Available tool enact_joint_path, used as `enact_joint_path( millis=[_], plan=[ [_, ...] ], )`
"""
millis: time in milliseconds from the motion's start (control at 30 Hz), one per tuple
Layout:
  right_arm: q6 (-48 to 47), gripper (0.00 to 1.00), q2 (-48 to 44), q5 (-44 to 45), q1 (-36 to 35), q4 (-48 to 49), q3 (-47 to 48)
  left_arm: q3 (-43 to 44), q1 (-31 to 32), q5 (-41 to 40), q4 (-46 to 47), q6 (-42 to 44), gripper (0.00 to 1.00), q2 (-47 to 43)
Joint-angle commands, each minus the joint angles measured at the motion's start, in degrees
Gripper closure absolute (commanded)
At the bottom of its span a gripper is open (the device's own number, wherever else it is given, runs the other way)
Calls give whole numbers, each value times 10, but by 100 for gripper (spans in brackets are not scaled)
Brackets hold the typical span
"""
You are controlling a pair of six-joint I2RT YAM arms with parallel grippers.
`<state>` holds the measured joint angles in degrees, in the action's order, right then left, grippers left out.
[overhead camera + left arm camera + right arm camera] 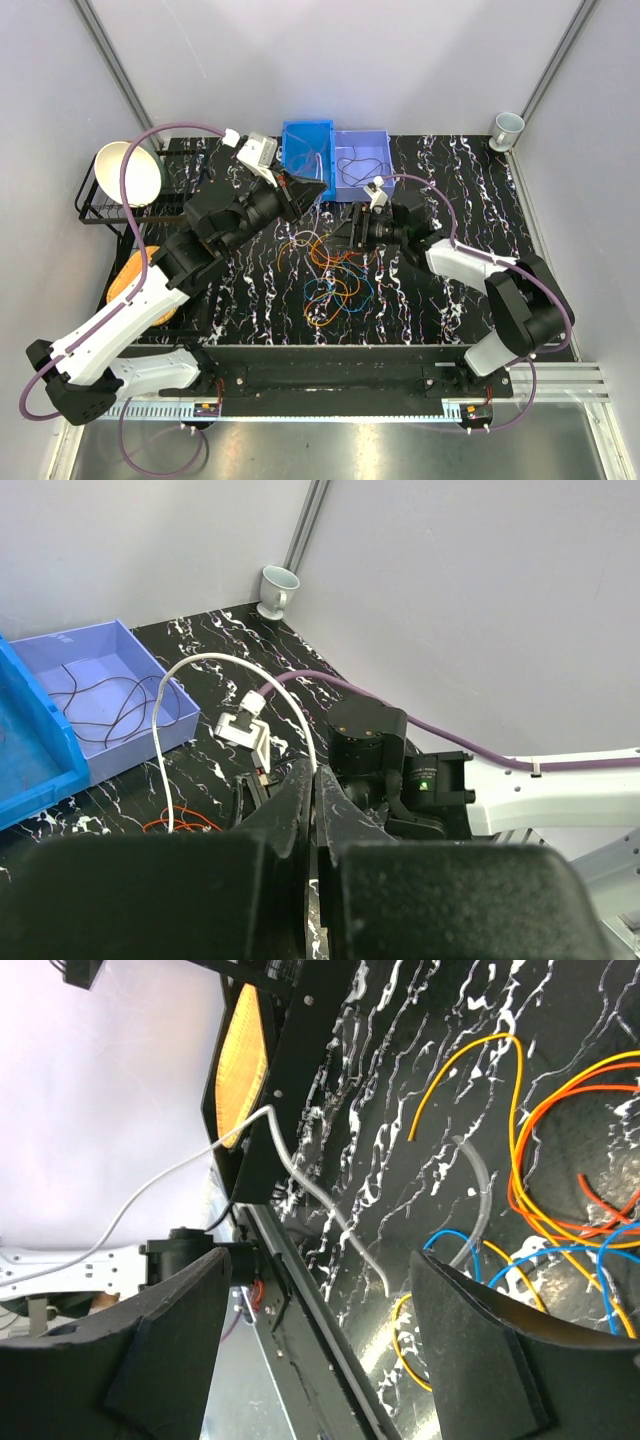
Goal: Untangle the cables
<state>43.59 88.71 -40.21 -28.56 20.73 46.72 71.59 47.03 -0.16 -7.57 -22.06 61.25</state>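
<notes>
Hovering wide open over the tangle of orange, blue and red cables (335, 270) at the middle of the surface (430, 295), the right gripper (320, 1295) holds nothing, while the left gripper (313, 780) sits pinched shut on a white cable (200, 660) beside the blue bin (305, 145).

black marbled table (400, 300), pale grey walls (350, 60), metal corner posts (108, 55), even light

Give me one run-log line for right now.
left gripper shut on white cable | right gripper open by cables | cables tangled
</notes>
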Motion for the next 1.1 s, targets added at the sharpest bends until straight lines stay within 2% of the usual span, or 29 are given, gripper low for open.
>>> enact_joint_path(
  millis=[0, 200, 500, 733, 933, 1067],
  plan=[
    [-54, 23, 1, -2, -6, -38, 42, 0, 3, 13, 32, 2, 100, -3],
    [-77, 23, 5, -7, -7, -55, 64, -1, 3, 16, 35, 2, 100, -3],
    [-97, 27, 68, -21, -22, -54, 109, 0, 3, 21, 36, 0, 100, -1],
    [-97, 42, 95, -21, -31, -58, 137, -5, 3, 23, 39, -2, 100, -3],
    [-89, 47, 108, -23, -41, -54, 152, -17, 3, 24, 46, -5, 100, -3],
    [-86, 65, 116, -24, -45, -54, 162, -24, 3, 24, 49, -6, 100, -7]
  ],
)
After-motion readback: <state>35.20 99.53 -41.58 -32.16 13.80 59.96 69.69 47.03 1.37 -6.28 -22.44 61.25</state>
